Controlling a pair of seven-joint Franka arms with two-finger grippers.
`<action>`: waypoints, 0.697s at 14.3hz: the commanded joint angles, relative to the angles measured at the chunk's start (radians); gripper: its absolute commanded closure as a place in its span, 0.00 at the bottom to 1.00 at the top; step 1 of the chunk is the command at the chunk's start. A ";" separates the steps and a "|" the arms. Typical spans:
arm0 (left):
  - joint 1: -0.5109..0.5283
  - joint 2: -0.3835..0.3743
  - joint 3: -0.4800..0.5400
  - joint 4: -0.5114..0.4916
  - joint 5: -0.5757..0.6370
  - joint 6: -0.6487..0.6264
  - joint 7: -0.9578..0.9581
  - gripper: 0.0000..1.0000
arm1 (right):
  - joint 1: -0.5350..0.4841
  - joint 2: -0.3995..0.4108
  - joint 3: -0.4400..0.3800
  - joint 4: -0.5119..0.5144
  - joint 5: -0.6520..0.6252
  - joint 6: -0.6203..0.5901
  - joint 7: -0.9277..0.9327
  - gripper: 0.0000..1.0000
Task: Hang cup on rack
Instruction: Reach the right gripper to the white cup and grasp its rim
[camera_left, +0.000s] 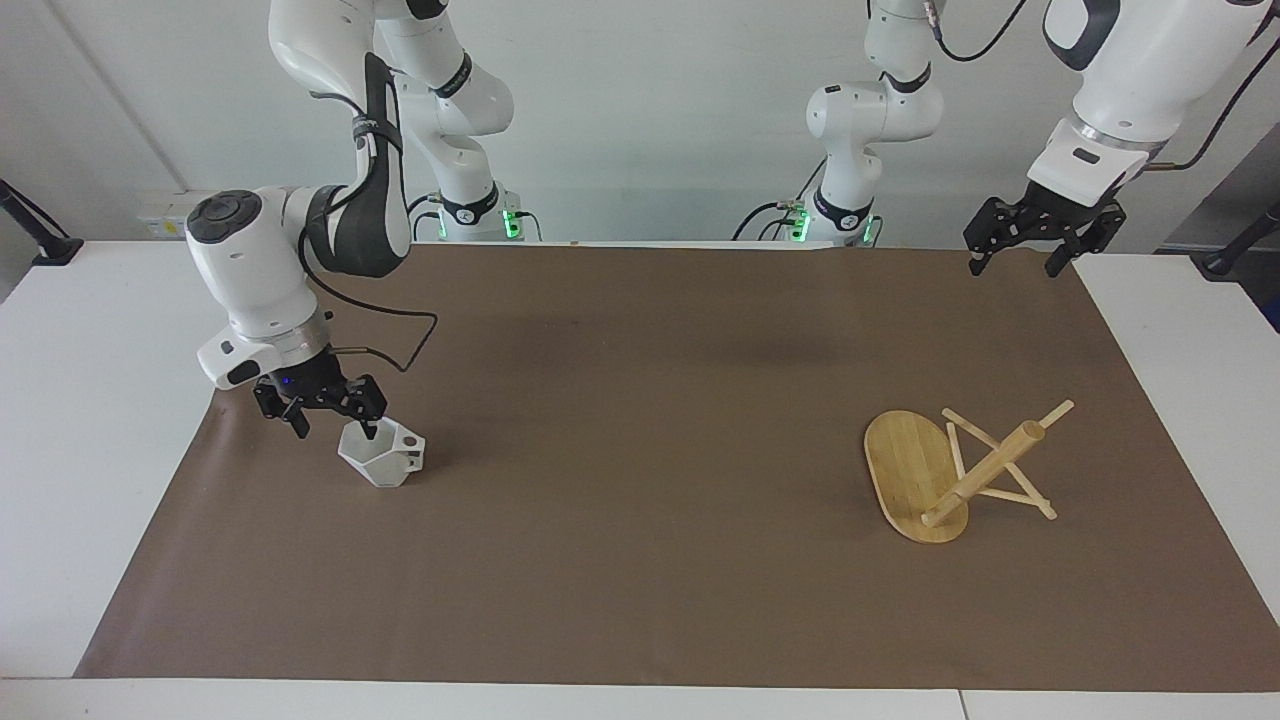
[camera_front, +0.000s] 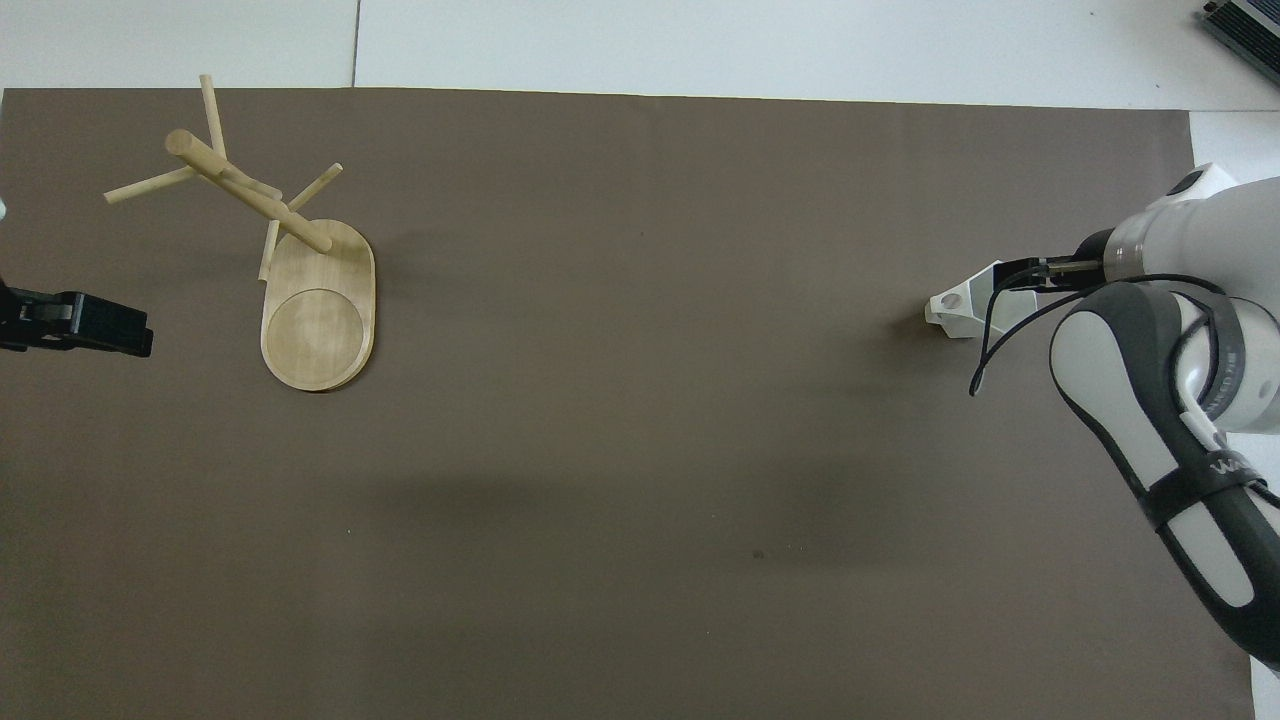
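Observation:
The white faceted cup (camera_left: 385, 458) sits on the brown mat toward the right arm's end of the table, its handle pointing toward the left arm's end. My right gripper (camera_left: 335, 428) is open and above the cup, with its fingers still higher than the rim. In the overhead view the cup (camera_front: 958, 308) is partly covered by the right arm. The bamboo rack (camera_left: 908, 470) stands on its oval base toward the left arm's end and also shows in the overhead view (camera_front: 318, 320). My left gripper (camera_left: 1018, 262) is open, empty, and waits raised over the mat's corner.
The brown mat (camera_left: 640, 520) covers most of the white table. The rack's thin pegs (camera_left: 1000, 495) stick out to the sides of its post. The right arm's cable (camera_left: 400, 340) hangs beside the cup.

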 joint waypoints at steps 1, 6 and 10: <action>0.004 -0.013 0.001 -0.008 -0.005 -0.013 -0.001 0.00 | -0.008 -0.001 0.002 -0.062 -0.019 0.084 -0.014 0.00; 0.004 -0.013 0.001 -0.008 -0.005 -0.014 -0.001 0.00 | -0.008 -0.001 0.002 -0.081 -0.017 0.087 -0.005 0.00; 0.004 -0.013 0.001 -0.008 -0.005 -0.013 -0.001 0.00 | -0.008 -0.004 0.002 -0.095 -0.017 0.084 -0.006 0.00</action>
